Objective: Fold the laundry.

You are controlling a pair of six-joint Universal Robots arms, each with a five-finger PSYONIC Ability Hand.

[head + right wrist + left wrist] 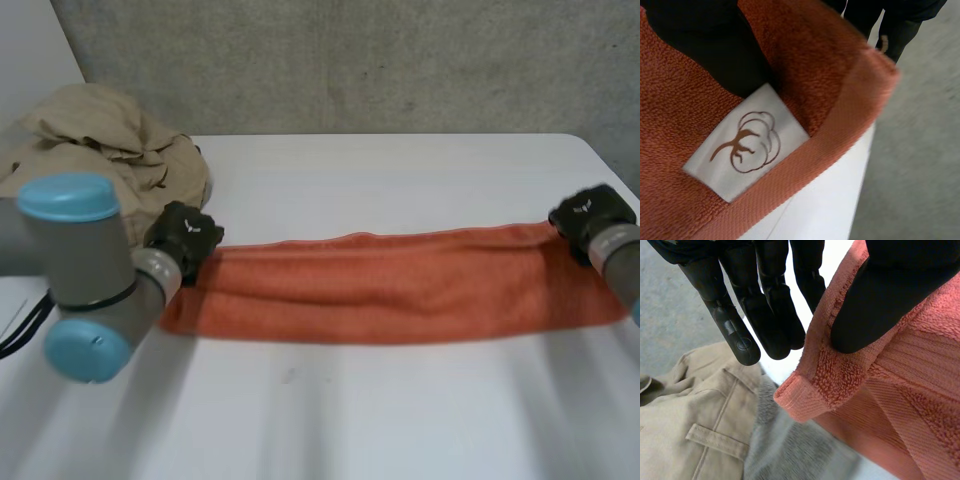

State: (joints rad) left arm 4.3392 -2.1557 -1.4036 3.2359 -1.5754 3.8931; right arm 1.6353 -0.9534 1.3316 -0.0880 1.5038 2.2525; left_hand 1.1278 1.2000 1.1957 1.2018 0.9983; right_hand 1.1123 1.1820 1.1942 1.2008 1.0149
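Two corners of orange towel (400, 285) pinched, I see: left hand (185, 235) grips far left one, right hand (590, 215) grips far right one by label (747, 142). Towel stretched across surface (350, 410), beige clothes (100, 145) beside left end.

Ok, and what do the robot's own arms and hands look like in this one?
The left arm is a thick grey cylinder with rounded light-blue caps; the right arm is grey too. The left hand and right hand are matte black, each with a small white mark on its back. The left hand's fingers are slim with rounded tips, one bearing a small circular mark.
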